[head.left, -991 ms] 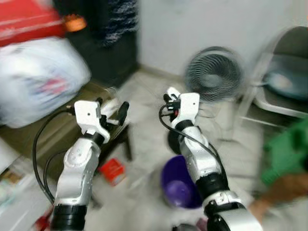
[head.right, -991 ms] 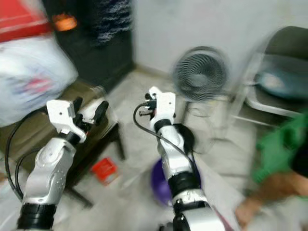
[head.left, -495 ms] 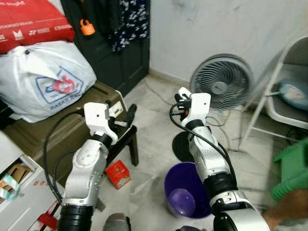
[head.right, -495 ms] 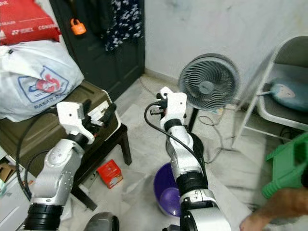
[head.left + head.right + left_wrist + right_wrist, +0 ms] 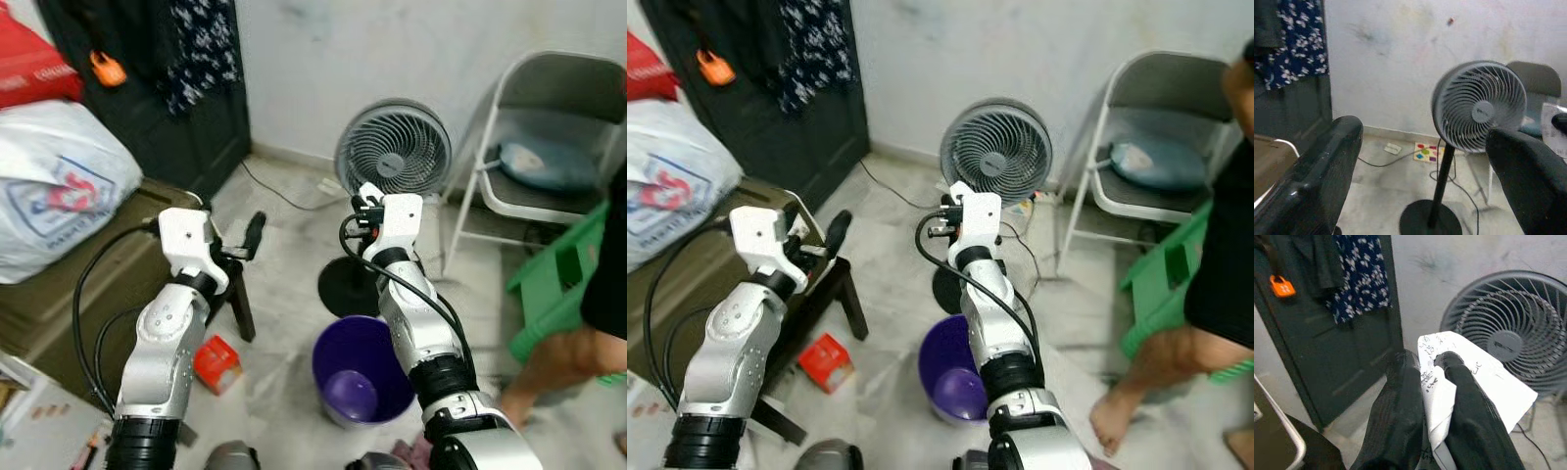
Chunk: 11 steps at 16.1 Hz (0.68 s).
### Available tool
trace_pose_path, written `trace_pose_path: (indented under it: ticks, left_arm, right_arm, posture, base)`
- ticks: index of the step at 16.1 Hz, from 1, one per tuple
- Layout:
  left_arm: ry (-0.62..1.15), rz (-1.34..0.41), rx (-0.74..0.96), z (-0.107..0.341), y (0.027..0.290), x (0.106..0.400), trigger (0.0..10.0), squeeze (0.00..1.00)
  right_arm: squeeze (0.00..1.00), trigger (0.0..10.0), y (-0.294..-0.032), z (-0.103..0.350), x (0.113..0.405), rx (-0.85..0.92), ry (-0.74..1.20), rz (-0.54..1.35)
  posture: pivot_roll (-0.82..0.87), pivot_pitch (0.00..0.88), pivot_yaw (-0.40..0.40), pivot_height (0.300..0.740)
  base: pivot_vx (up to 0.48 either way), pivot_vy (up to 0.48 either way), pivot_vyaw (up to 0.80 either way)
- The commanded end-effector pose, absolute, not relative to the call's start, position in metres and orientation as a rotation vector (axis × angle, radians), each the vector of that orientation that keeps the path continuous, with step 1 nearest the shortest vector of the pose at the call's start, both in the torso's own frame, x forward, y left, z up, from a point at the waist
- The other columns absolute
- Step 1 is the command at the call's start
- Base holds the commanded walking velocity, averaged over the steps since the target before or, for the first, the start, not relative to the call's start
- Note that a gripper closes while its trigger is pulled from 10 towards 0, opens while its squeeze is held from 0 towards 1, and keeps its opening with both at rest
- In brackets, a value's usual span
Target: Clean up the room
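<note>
Right gripper (image 5: 1425, 396): jaws pinching a crumpled sheet of white paper (image 5: 1474, 382) with dark print, held up in front of the fan (image 5: 393, 149).
Left gripper (image 5: 1425, 161): jaws spread wide with nothing between them, raised beside the dark stool (image 5: 235, 294).
Task's thing: the paper sits in the right jaws, above and just behind the purple bin (image 5: 362, 370) on the floor.
Risk, drop: the sheet is thin and limp, caught by a fold only; it could slip loose on the way down to the bin.
Risk, miss: light paper may flutter past the rim and land on the tiles.
Risk, collision: a person's bare leg (image 5: 1156, 367) stands near the bin, so a wide swing could brush it.
Materials: smooth round plastic bin; ribbed grille on the fan; glossy marbled floor; small red carton (image 5: 217, 363) of stiff card; metal folding chair (image 5: 549, 127) with a padded seat.
</note>
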<state>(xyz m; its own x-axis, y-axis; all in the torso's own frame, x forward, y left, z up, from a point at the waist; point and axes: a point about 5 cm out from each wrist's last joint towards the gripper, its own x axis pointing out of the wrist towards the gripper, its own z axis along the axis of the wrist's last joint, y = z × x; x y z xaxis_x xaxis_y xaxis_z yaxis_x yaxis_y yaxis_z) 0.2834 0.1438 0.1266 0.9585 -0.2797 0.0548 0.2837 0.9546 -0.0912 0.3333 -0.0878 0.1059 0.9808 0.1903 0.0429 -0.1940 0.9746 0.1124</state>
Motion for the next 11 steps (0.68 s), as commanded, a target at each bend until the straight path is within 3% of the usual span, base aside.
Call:
trace_pose_path:
  ticks: [1, 6, 11]
  left_arm:
    - [-0.048, -0.3, -0.07, 0.129, 0.145, 0.281, 10.0, 0.0]
    - [-0.041, -0.447, -0.011, 0.13, 0.142, 0.264, 10.0, 0.0]
    - [-0.019, -0.477, 0.004, 0.131, 0.142, 0.257, 10.0, 0.0]
  right_arm:
    - [0.0, 10.0, -0.087, 0.107, 0.335, 0.117, -0.024, 0.181]
    - [0.0, 10.0, -0.097, 0.074, 0.329, 0.13, 0.208, 0.011]
    - [0.0, 10.0, -0.104, 0.061, 0.323, 0.174, 0.295, -0.082]
  posture:
    - [0.05, 0.0, 0.016, 0.74]
    - [0.06, 0.008, 0.039, 0.74]
    - [0.07, 0.069, 0.065, 0.74]
  base:
    - [0.0, 0.0, 0.0]
    - [0.0, 0.0, 0.0]
    - [0.0, 0.0, -0.8]
